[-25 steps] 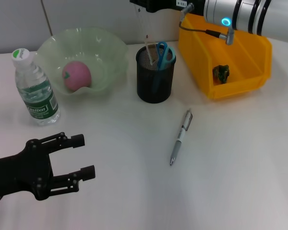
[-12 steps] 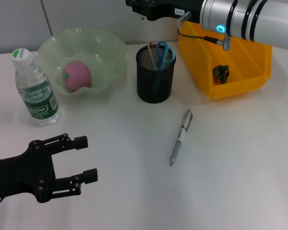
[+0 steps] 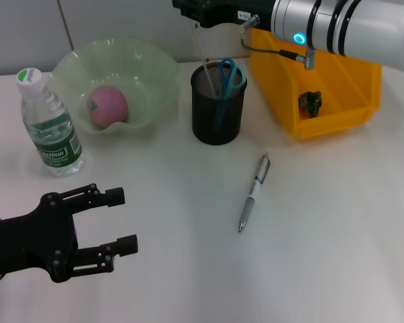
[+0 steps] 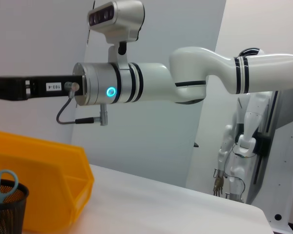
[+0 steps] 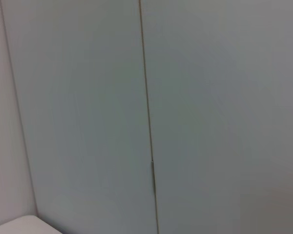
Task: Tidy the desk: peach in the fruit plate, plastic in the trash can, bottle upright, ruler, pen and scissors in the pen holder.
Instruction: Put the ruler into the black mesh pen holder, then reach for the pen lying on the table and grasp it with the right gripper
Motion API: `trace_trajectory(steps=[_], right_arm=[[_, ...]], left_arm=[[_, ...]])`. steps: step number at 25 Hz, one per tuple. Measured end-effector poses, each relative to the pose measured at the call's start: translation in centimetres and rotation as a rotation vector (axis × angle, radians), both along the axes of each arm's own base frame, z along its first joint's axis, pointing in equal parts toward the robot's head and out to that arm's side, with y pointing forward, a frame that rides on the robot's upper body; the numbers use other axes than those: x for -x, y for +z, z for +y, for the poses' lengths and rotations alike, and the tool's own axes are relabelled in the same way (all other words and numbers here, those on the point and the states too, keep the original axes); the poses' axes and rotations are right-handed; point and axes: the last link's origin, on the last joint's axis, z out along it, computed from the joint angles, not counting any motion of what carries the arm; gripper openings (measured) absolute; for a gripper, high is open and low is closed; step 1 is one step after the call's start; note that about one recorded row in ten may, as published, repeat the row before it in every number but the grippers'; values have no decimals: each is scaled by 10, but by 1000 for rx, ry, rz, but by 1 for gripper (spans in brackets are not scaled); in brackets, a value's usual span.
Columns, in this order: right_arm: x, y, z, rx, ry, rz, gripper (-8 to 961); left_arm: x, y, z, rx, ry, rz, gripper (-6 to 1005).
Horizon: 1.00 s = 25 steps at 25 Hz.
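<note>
One pen lies flat on the white desk, in front of the holder and apart from it, silver and slim, its clip end pointing toward the bin. One black mesh holder stands upright behind it, holding one pair of blue-handled scissors and a clear ruler that sticks up out of it; in the left wrist view the scissors' handles also show above the holder's rim. One pink peach sits inside the one pale green plate, a wavy-edged bowl to the holder's left. One bottle stands upright beside the plate, white cap on, green label facing forward. One yellow bin stands to the holder's right with a small dark green scrap inside. The right arm reaches across above the bin and holder; its black gripper is over the ruler's top end, and I cannot tell whether its fingers are apart or together. The left gripper hovers well above the near left of the desk, fingers spread apart and holding nothing, well away from the pen.
</note>
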Motion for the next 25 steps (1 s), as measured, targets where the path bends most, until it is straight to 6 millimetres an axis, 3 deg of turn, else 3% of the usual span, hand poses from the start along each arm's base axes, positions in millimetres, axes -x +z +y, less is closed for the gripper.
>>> trace_trajectory(steps=[18,22,25], right_arm=[[-13,-4,-6,15,-18,-4,491],[-14,-2,-7,16,-20,12,545],[-14,12,-12,3,-6,107,557]], left_arm=[[1,2,-3,7,5,-16,797],[1,2,-3,7,4,-17,797],[1,1,-4,9,3,-17,797]])
